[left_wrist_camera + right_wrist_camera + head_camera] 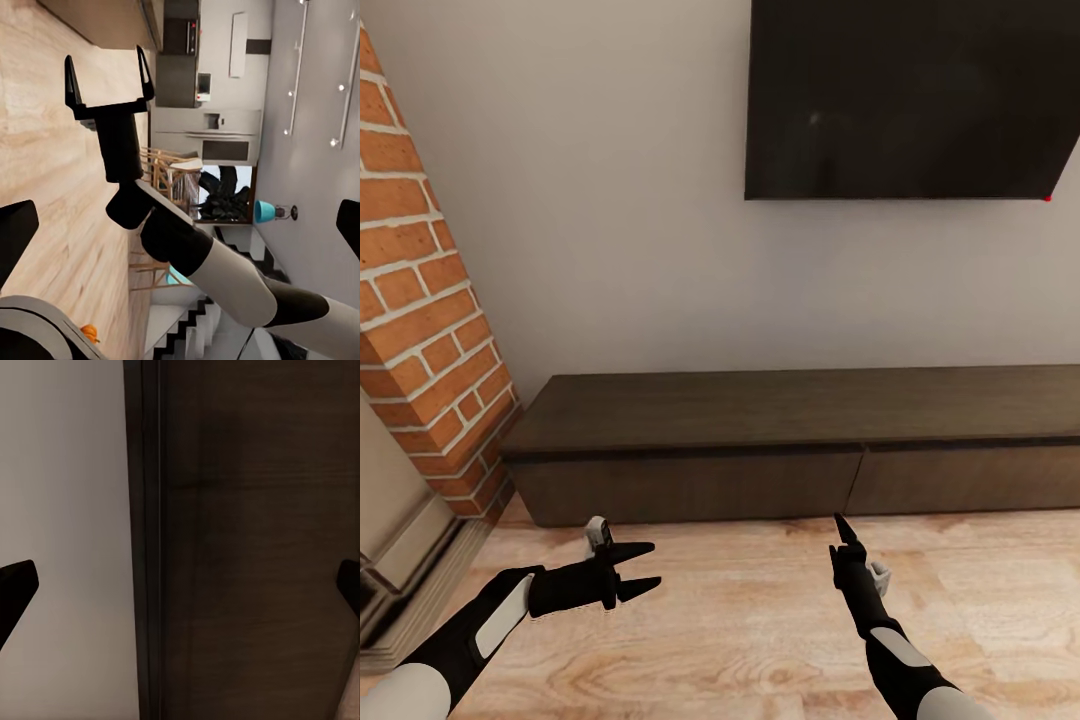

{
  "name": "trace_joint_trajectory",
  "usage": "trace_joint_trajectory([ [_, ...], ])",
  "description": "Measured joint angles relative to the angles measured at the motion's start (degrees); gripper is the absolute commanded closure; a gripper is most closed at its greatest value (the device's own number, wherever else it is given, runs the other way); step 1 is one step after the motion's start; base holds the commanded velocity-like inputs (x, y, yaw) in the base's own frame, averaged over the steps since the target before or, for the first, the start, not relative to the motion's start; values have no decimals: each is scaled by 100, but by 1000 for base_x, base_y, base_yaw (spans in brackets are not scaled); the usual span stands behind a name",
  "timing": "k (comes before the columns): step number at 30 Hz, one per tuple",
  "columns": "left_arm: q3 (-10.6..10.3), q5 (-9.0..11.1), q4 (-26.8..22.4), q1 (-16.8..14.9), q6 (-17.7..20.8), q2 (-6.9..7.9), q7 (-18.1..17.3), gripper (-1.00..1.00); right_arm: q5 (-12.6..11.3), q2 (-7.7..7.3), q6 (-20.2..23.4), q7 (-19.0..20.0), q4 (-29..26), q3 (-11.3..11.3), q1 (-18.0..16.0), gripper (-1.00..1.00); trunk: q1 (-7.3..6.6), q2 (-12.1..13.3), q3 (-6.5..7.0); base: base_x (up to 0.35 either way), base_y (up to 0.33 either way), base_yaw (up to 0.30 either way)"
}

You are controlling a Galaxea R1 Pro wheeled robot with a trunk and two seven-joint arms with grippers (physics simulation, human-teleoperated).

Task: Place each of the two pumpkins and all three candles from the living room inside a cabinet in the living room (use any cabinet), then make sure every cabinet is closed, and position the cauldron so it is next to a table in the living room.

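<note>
Facing cabinet (pixel 800 440), mid-frame | drawers shut, stiff, handleless; we'd grip a front's top edge | left tool (pixel 642 569) released | right tool (pixel 844 527) spread, empty

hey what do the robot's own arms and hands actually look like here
Both arms are matte black with white shell panels near the forearms. Each ends in a black hand, left hand and right hand, with two slim pointed fingers and a small light-grey block at the wrist. No cables or markings are visible.
</note>
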Motion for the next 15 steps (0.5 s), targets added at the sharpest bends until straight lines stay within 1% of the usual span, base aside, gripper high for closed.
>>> trace_joint_trajectory([
  [15, -2, 2, 6, 1, 0, 0, 0, -100, 8, 0, -5, -23, 9, 0, 0, -100, 1, 0, 0, 193, 0, 0],
])
